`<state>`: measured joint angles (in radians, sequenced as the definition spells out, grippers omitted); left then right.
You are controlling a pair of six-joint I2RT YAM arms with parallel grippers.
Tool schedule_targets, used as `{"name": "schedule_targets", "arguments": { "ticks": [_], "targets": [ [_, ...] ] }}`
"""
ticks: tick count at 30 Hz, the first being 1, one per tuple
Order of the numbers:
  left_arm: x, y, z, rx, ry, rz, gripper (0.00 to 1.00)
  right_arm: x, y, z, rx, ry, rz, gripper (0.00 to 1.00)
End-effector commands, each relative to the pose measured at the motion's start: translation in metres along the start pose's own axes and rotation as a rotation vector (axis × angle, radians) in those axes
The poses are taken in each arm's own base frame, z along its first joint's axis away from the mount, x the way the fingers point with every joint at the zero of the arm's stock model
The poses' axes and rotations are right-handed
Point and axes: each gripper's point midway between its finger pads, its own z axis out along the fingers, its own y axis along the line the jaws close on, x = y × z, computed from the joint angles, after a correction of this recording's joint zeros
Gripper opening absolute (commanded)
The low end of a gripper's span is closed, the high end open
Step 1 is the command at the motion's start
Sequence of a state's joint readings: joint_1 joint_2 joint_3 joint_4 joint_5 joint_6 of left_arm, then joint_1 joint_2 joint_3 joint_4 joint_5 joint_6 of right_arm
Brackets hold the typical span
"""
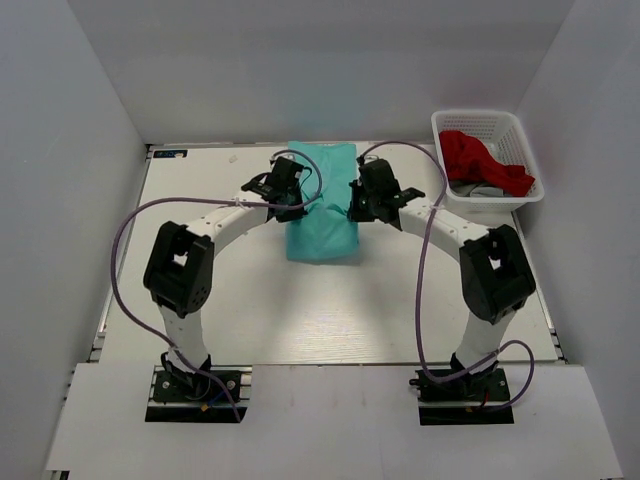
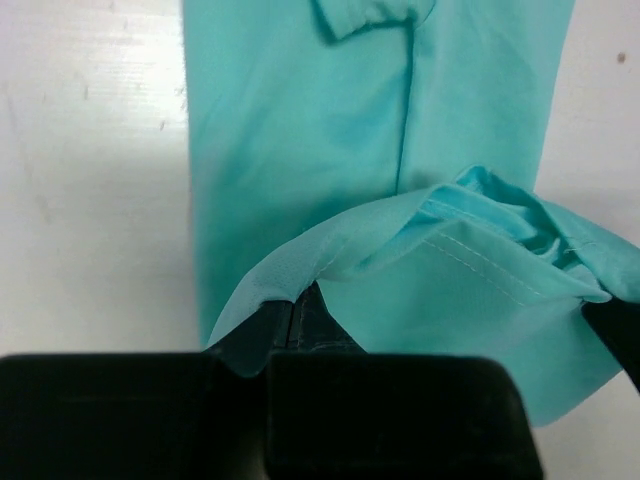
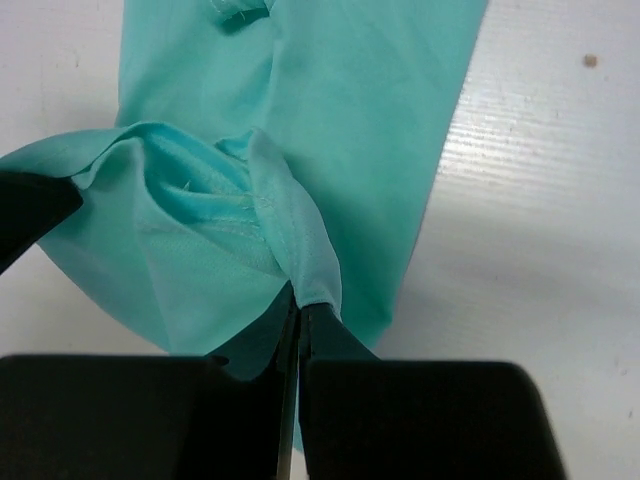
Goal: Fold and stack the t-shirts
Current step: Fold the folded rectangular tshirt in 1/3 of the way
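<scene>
Tally: 1 desk, white.

Arms: 2, the left arm and right arm, both at the near edge. Pincers: 2, 1 per arm, i.e. left pincer and right pincer.

Black base plates at the near edge: 2, left plate and right plate.

Purple cables: 2, left cable and right cable, 1 off each arm.

Cloth lying on the desk: 1 teal t-shirt, mid-desk toward the far edge.

Baskets: 1 white basket, far right corner. Inside: 1 red garment and 1 grey-white piece under it; can't tell if that's 1 item or more.

Cloth total seen: 3 min.
</scene>
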<state>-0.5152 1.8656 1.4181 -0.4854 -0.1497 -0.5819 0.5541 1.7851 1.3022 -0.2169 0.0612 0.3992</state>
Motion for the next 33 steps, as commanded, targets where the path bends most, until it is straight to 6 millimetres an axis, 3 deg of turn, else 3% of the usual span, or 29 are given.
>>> {"name": "schedule_targets", "arguments": {
  "ticks": [1, 3, 5, 9, 11, 14, 20, 22, 28, 30, 31, 33],
  "targets": [
    [-0.033, -0.014, 0.003, 0.051, -0.059, 0.024, 0.0, -0.028, 0.005, 0.008, -0.046, -0.042, -0.036, 0.0],
    [-0.04, -0.009, 0.014, 0.047, -0.061, 0.031, 0.0, -0.035, 0.001, 0.018, -0.047, -0.054, -0.037, 0.0],
    [-0.042, -0.016, 0.02, 0.071, -0.056, 0.031, 0.0, -0.048, 0.0, 0.023, -0.048, -0.084, -0.049, 0.0],
    [-0.062, -0.001, 0.029, 0.021, -0.085, 0.016, 0.0, -0.056, -0.01, 0.039, -0.056, -0.083, -0.07, 0.0],
    [-0.068, -0.006, 0.029, 0.043, -0.107, 0.027, 0.0, -0.062, -0.014, 0.045, -0.067, -0.102, -0.086, 0.0],
    [-0.076, -0.006, 0.025, 0.058, -0.128, 0.029, 0.0, -0.078, -0.019, 0.043, -0.07, -0.145, -0.095, 0.0],
    [-0.089, -0.023, 0.001, 0.17, -0.198, 0.072, 0.0, -0.096, -0.002, 0.014, -0.168, -0.224, -0.166, 0.0],
    [-0.094, -0.024, -0.001, 0.167, -0.212, 0.07, 0.0, -0.097, -0.004, 0.018, -0.165, -0.219, -0.161, 0.0],
    [-0.104, -0.013, 0.025, 0.1, -0.193, 0.056, 0.0, -0.109, -0.017, 0.037, -0.146, -0.212, -0.135, 0.0],
    [-0.096, -0.01, 0.04, 0.084, -0.162, 0.059, 0.0, -0.104, -0.026, 0.05, -0.147, -0.193, -0.128, 0.0],
    [-0.097, -0.011, 0.043, 0.081, -0.156, 0.06, 0.0, -0.114, -0.026, 0.049, -0.147, -0.207, -0.126, 0.0],
    [-0.097, -0.005, 0.051, 0.07, -0.149, 0.054, 0.0, -0.104, -0.034, 0.067, -0.135, -0.172, -0.114, 0.0]
  ]
}}
